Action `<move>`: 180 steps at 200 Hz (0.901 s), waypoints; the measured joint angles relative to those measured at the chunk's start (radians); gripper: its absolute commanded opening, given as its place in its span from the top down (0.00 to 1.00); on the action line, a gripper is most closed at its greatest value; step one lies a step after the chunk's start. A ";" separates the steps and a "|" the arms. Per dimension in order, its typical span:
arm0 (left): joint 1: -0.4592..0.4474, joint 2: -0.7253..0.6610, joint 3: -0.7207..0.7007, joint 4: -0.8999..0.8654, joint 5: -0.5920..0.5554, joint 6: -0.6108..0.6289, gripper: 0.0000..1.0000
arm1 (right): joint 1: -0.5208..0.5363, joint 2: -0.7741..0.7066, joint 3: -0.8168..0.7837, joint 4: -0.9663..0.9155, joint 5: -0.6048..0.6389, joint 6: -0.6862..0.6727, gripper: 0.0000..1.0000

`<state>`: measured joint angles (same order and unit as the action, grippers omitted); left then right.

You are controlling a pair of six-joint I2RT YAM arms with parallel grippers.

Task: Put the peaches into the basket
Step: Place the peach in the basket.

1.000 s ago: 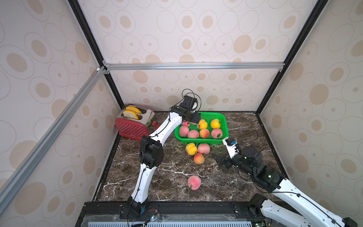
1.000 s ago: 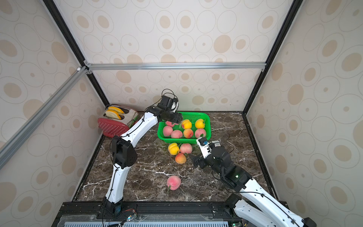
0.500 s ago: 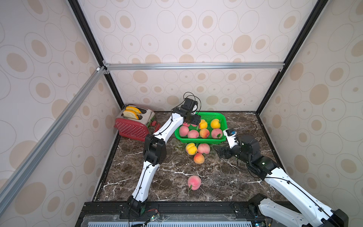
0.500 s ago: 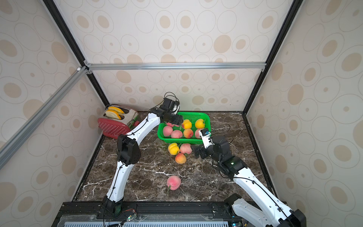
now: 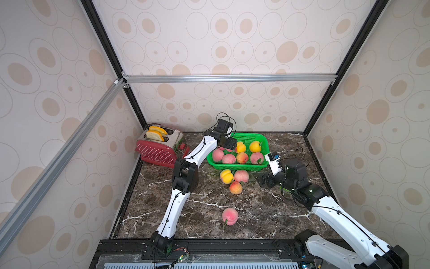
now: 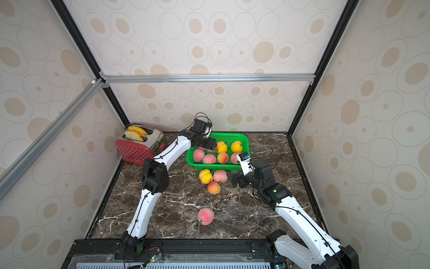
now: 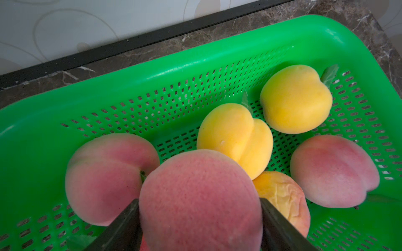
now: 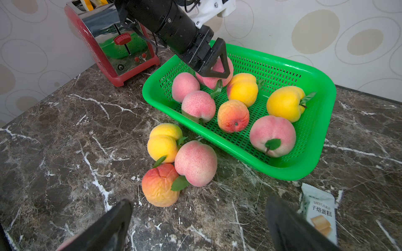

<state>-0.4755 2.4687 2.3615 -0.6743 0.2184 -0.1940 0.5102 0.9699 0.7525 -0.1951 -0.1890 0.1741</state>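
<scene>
In a top view the left gripper (image 5: 231, 146) is held over the green basket (image 5: 239, 166). In the left wrist view a pink peach (image 7: 200, 202) is between its jaws, seemingly for release there. In the right wrist view the right gripper (image 8: 199, 204) is spread wide toward three loose peaches (image 8: 195, 163).

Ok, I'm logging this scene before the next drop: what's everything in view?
basket: one, green, back of table
peach between left jaws: one, pink, over basket
peaches in basket: seven, four pink, two yellow, one orange-red
loose peaches: four, yellow, pink, orange-red clustered before basket, pink alone nearer front
toaster: one, red-silver, back left corner
bread slices: two, yellow-crusted, in toaster
snack packet: one, white, beside basket
left gripper: black, opening to release peach
right gripper: black, open above table
</scene>
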 measured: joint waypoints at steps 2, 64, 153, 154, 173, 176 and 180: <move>0.000 0.000 0.000 0.002 0.000 0.000 0.20 | -0.001 0.001 0.000 0.000 -0.001 0.000 0.00; 0.008 0.000 -0.007 0.062 0.000 -0.004 0.18 | -0.023 0.020 -0.012 0.005 -0.024 0.001 0.00; 0.009 0.000 -0.061 0.082 0.000 -0.007 0.10 | -0.047 0.004 -0.025 0.008 -0.032 0.001 0.00; 0.009 0.000 -0.061 0.082 0.000 -0.007 0.10 | -0.047 0.004 -0.025 0.008 -0.032 0.001 0.00; 0.009 0.000 -0.061 0.083 0.000 -0.008 0.10 | -0.053 -0.004 -0.026 0.008 -0.036 0.001 0.00; 0.009 0.000 -0.061 0.083 0.000 -0.009 0.10 | -0.054 -0.005 -0.026 0.008 -0.037 0.001 0.00; 0.009 0.000 -0.061 0.083 0.000 -0.009 0.10 | -0.056 -0.006 -0.026 0.008 -0.038 0.001 0.00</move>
<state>-0.4667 2.4687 2.3005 -0.5915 0.2184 -0.2028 0.4545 0.9642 0.7269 -0.1867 -0.2272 0.1749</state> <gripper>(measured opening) 0.903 0.999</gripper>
